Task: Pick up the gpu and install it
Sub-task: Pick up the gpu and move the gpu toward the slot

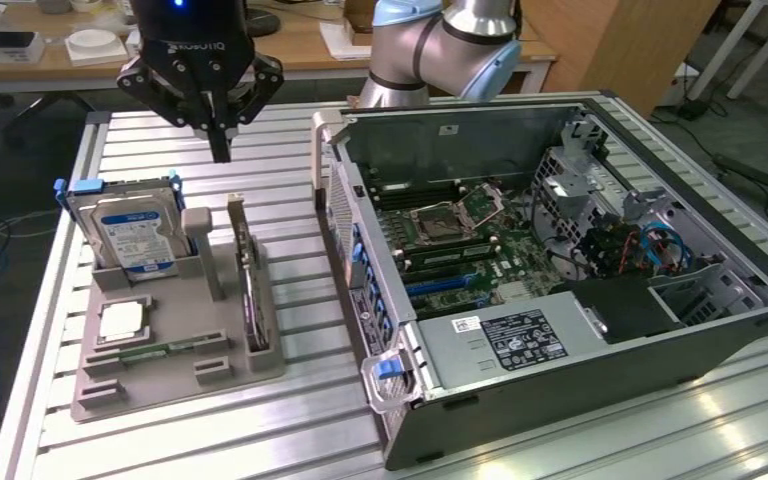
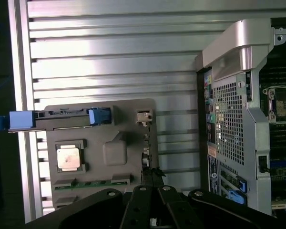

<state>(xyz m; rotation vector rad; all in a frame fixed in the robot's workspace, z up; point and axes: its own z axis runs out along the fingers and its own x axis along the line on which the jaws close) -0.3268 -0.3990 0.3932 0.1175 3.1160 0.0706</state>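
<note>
One robot arm reaches over a slatted aluminium table [image 1: 171, 440] [image 2: 109, 47], carrying a black gripper [image 1: 221, 150] [image 2: 151, 179] whose two fingers are pressed together with nothing between them; in the exterior view it hangs in the air above the far end of a grey parts tray [image 1: 157, 385] [image 2: 128, 107], touching nothing; the gpu [image 1: 247, 280] [image 2: 146, 148] stands on its long edge in a slot along the side of the tray nearest the computer, a thin dark card seen almost edge-on, with a metal bracket at its far end; the gripper's tips are apart from the card and higher than it, and in the wrist view they sit over the card's thin edge line; on the same tray, toward the exterior view's left, a silver hard drive [image 1: 124, 235] [image 2: 62, 118] with a blue and white label stands upright in a blue-ended carrier; in front of it a square silver processor chip [image 1: 120, 320] [image 2: 69, 158] lies flat in a recess, and just beside that a narrow green memory stick [image 1: 157, 352] [image 2: 93, 182] stands on its long edge; on the exterior view's right, just beside the tray, an open computer case [image 1: 624, 400] [image 2: 229, 119] lies on its side, showing a green motherboard [image 1: 471, 240] with a processor socket, blue cables and a grey power supply [image 1: 511, 340] with a white label.
</note>
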